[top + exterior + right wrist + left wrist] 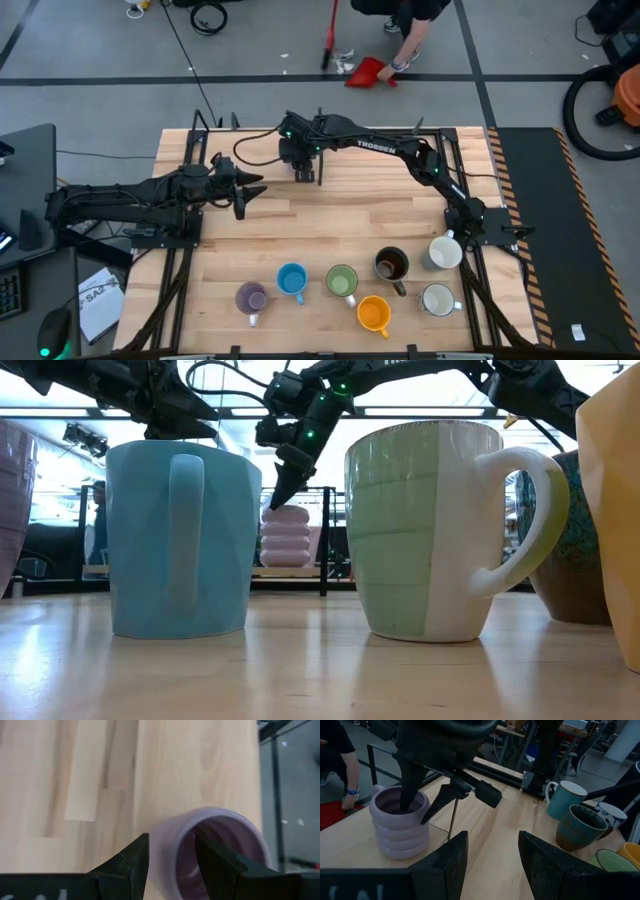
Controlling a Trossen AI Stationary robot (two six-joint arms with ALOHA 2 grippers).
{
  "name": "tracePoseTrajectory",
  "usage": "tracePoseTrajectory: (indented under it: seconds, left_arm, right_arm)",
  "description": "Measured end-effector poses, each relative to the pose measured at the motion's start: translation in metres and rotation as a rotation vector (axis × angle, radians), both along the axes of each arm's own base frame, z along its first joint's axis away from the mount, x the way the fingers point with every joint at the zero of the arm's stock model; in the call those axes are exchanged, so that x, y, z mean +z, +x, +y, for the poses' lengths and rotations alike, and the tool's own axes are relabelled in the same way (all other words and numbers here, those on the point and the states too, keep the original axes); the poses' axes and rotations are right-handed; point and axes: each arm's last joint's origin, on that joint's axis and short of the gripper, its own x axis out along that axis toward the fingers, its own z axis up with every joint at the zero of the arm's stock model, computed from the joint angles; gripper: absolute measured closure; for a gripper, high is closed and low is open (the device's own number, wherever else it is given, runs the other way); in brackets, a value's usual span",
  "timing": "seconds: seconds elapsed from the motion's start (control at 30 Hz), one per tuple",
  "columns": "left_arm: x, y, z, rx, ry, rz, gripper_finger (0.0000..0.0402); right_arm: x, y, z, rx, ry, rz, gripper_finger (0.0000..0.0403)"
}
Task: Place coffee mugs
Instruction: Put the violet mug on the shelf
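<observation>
Mugs are spread over the wooden bench (330, 225). Near the far edge, a ribbed lilac mug (400, 827) is stood upright, and the right gripper (170, 862) is lowered onto it: one finger is seen inside the mug and the other outside, so the wall is straddled by the parted fingers. Whether the wall is actually pinched cannot be told.

The left gripper (252, 189) is held above the bench toward the left edge, just beside that mug, with its fingers apart and nothing between them.

Along the near edge a loose row is formed: a second lilac mug (251, 298), a blue mug (291, 280), a green mug (342, 281) and an orange mug (373, 314). Closer to the right edge, a dark brown mug (391, 265) and two white mugs (443, 252) (437, 300) are gathered.

Beyond the far edge, a person (405, 20) is seen reaching down to a red dustpan (368, 72) on the floor.
</observation>
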Motion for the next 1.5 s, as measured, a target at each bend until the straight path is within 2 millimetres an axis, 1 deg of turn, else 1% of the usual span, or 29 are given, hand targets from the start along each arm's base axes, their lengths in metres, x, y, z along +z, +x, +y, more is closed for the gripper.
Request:
tracePoseTrajectory:
  seconds: [0.3,0.53,0.77,0.9,1.03,1.2,1.3,1.37,1.43,1.5]
  left_arm:
    - [0.0,0.0,0.0,-0.001,0.003,0.002,0.0221]
    - [0.0,0.0,0.0,-0.001,0.003,0.003,0.0221]
    - [0.0,0.0,0.0,-0.001,0.003,0.002,0.0221]
    - [0.0,0.0,0.0,0.0,0.0,0.001,0.0221]
    - [0.0,0.0,0.0,0.0,0.0,0.001,0.0221]
    - [0.0,0.0,0.0,0.0,0.001,0.001,0.0221]
    - [0.0,0.0,0.0,-0.001,0.003,0.001,0.0221]
    - [0.0,0.0,0.0,-0.001,0.004,0.002,0.0221]
    - [-0.001,0.0,0.0,-0.006,0.027,0.016,0.0221]
    - [0.0,0.0,0.0,-0.018,0.071,0.031,0.0221]
  right_arm:
    - [-0.001,-0.004,-0.01,0.099,-0.081,0.039,0.0238]
    - [0.001,-0.007,-0.026,0.082,-0.134,0.035,0.0238]
    - [0.002,-0.009,-0.033,0.093,-0.154,0.028,0.0238]
    - [0.002,-0.009,-0.033,0.099,-0.155,0.028,0.0238]
    - [0.004,-0.006,-0.026,0.118,-0.178,0.026,0.0238]
    - [0.021,-0.008,-0.017,0.123,-0.225,-0.012,0.0238]
    - [0.028,-0.01,-0.016,0.094,-0.264,-0.009,0.0238]
    - [0.036,-0.014,-0.015,0.073,-0.275,-0.021,0.0238]
    - [0.044,-0.018,-0.013,0.064,-0.287,-0.022,0.0238]
    - [0.045,-0.021,-0.008,0.064,-0.29,0.008,0.0238]
